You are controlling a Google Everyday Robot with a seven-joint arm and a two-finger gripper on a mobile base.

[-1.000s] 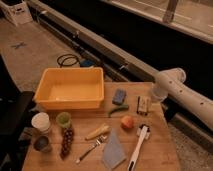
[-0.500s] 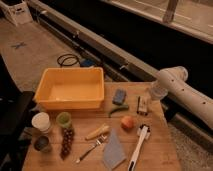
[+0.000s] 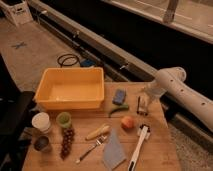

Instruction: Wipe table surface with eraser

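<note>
The small light tan oblong eraser [image 3: 143, 107] lies on the light brown wooden surface [image 3: 156, 146], right of the blue rectangular sponge [image 3: 119, 96]. The gripper [image 3: 144, 100] hangs directly over the eraser, fingers spread.

Table surface [image 3: 155, 145]: light wood, planked.
Rear, frame L: yellow tub [image 3: 70, 90]. Beside tub, frame R: blue sponge [image 3: 119, 96]; green curved item [image 3: 119, 108] just in front of it.
Eraser [image 3: 143, 106]: flat on table near R edge, just R of sponge.
Gripper [image 3: 145, 96]: on white arm [image 3: 185, 97] entering from R, pointed down, over eraser, jaws spread. Contact w/ eraser: can't tell.
Front area: orange-red fruit [image 3: 128, 122], white-handled brush [image 3: 137, 147], grey-blue cloth [image 3: 114, 150], fork [image 3: 90, 149], grapes [image 3: 66, 141], white cup [image 3: 41, 122], green cup [image 3: 63, 119].
</note>
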